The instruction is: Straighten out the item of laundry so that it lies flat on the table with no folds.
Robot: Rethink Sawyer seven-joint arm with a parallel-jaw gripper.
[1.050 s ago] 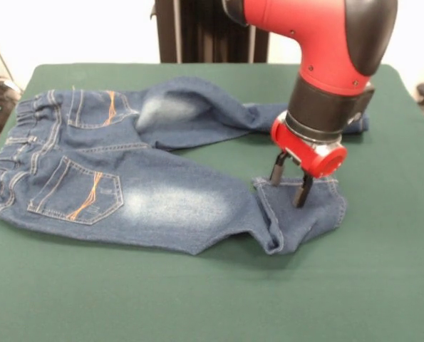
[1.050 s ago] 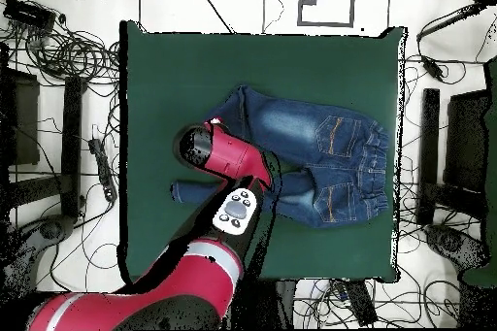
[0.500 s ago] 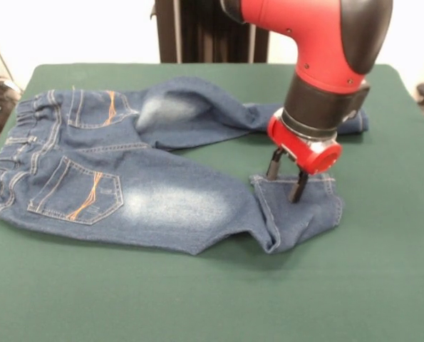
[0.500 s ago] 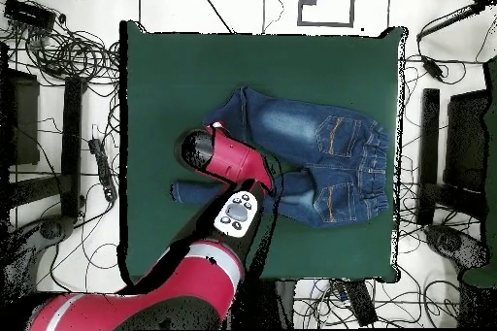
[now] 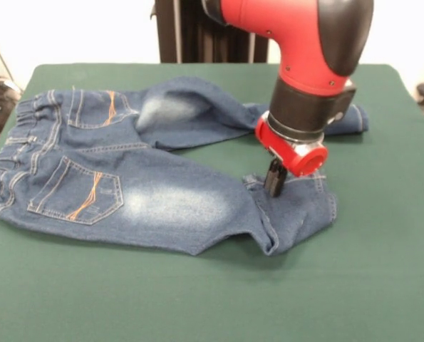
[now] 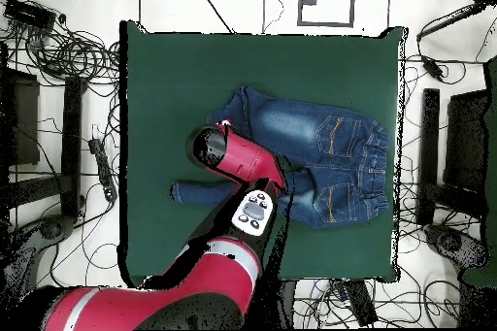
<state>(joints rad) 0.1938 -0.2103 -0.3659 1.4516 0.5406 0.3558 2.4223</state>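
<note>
Front view shows the table (image 5: 383, 285) bearing the jeans (image 5: 162, 164) across its middle, one leg's cuff doubled back. On that cuff's hem the gripper (image 5: 275, 178) has its fingers pinched together, seemingly gripping denim. A thin pinch could slip, or pulling wrongly could drag the whole garment instead of unfolding it.

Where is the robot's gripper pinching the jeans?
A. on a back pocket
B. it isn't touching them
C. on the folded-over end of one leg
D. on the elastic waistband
C: the gripper is shut on the folded-over leg end of the jeans, far from waistband and pockets.
</note>
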